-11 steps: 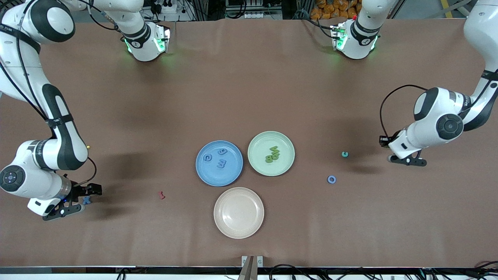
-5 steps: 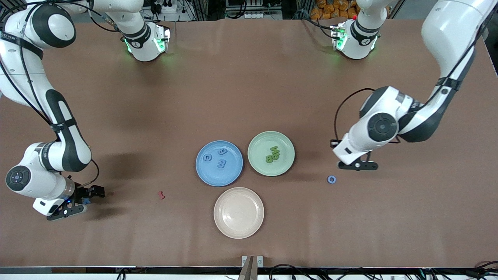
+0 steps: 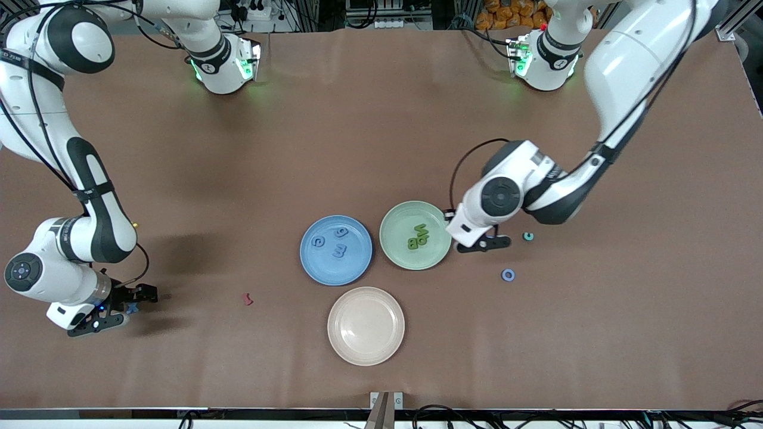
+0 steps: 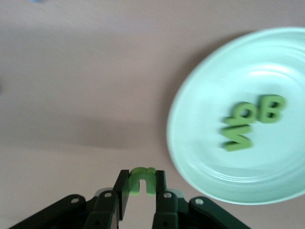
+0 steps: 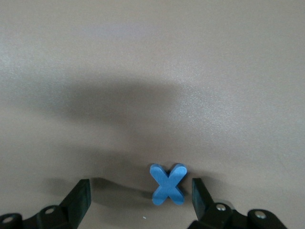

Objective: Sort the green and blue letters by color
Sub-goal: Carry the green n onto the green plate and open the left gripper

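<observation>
The beige plate (image 3: 365, 325), nearest the camera, holds nothing. Toward the right arm's end of the surface (image 3: 381, 149), the right hand (image 3: 113, 309) sits low over a blue X-shaped letter (image 5: 167, 183); its fingers stand spread on either side of the letter and do not touch it. Over the past second this hand has barely shifted — it has settled into a straddle, so the pinch itself looks like the step in hand. A dark red letter (image 3: 247, 298) lies apart, between that hand and the plates.

Farther up, a blue ring letter (image 3: 508, 274) and a small teal letter (image 3: 528, 236) lie on the surface toward the left arm's end. The blue plate (image 3: 335, 250) carries three blue letters (image 3: 338, 241); beside it the green plate (image 3: 415, 235) carries the green letters (image 3: 418, 236) already sorted.

The main change is the left arm's: within a second it has swept in from its end of the surface to the green plate's rim. The left hand (image 4: 141, 193) is pinching a green letter (image 4: 141, 180) — seen between the pads in the left wrist view — just beside the rim, not yet over the plate. Releasing it there would likely add a further green letter, leaving the two blue ones on the surface.
</observation>
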Action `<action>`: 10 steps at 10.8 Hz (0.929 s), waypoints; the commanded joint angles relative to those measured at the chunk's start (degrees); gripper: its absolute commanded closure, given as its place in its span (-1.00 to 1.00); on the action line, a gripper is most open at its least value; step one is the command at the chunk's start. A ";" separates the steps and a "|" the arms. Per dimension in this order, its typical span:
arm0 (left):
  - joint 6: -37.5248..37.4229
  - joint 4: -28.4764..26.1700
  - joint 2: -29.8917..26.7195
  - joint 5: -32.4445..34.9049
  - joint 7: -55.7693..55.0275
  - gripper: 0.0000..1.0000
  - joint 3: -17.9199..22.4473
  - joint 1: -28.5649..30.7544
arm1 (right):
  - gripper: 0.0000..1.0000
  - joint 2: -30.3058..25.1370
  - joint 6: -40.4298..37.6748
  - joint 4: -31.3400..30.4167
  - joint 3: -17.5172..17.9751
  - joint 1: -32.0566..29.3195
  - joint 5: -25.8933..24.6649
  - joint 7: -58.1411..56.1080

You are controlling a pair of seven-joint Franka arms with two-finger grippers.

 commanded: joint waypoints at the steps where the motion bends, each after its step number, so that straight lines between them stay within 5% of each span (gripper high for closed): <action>1: 1.60 6.98 3.95 -4.02 -8.78 1.00 5.29 -10.64 | 0.99 0.60 0.51 0.37 0.88 -1.25 1.08 -4.38; 3: 2.05 10.51 5.98 -4.11 -11.17 1.00 8.46 -15.84 | 1.00 0.60 0.51 0.37 0.88 -1.43 1.78 -5.55; 4: 2.74 10.69 6.07 -4.28 -11.09 -0.32 8.56 -15.77 | 1.00 0.60 0.51 0.37 0.88 -1.43 1.79 -5.55; 5: 3.53 10.70 5.99 -4.72 -10.31 -0.99 8.56 -15.86 | 1.00 0.51 0.42 0.37 0.88 -1.43 1.87 -5.55; 10: 4.42 11.75 0.82 -4.20 -10.30 -1.00 8.21 -14.72 | 1.00 -1.33 -5.36 0.37 2.99 1.46 5.38 -0.91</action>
